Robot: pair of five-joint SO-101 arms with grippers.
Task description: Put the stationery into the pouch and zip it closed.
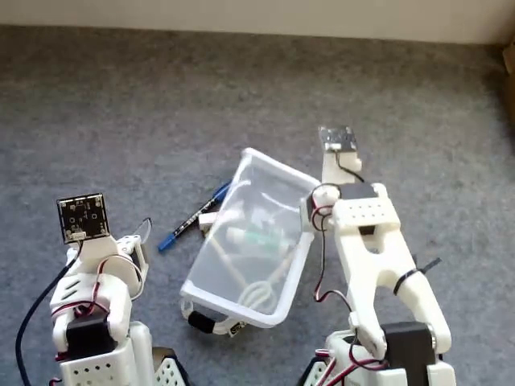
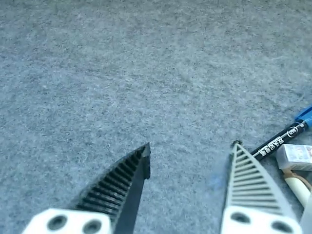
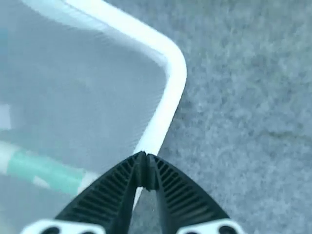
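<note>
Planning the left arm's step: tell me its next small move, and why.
Probably shift the left gripper across to the pen and lower over it. Its jaws stand open above bare carpet, and the pen lies outside the pouch, with the right gripper shut on nothing by its rim.

The worktop (image 1: 121,96) is covered in grey cloth, matt and rough like short-pile carpet. The pouch (image 3: 171,83) has a thin, translucent skin, smooth and faintly shiny, probably soft plastic, edged with a smooth matt white trim. Through the skin shows a marker (image 3: 44,171) with a smooth white and green plastic barrel. The pen (image 2: 275,142) is glossy black plastic with a blue cap. The eraser (image 2: 295,157) wears a printed paper sleeve. The left gripper (image 2: 191,145) has one matt black ridged plastic finger and one pale ridged one. The right gripper (image 3: 145,158) has both in ridged matt black, on smooth white plastic mounts.
</note>
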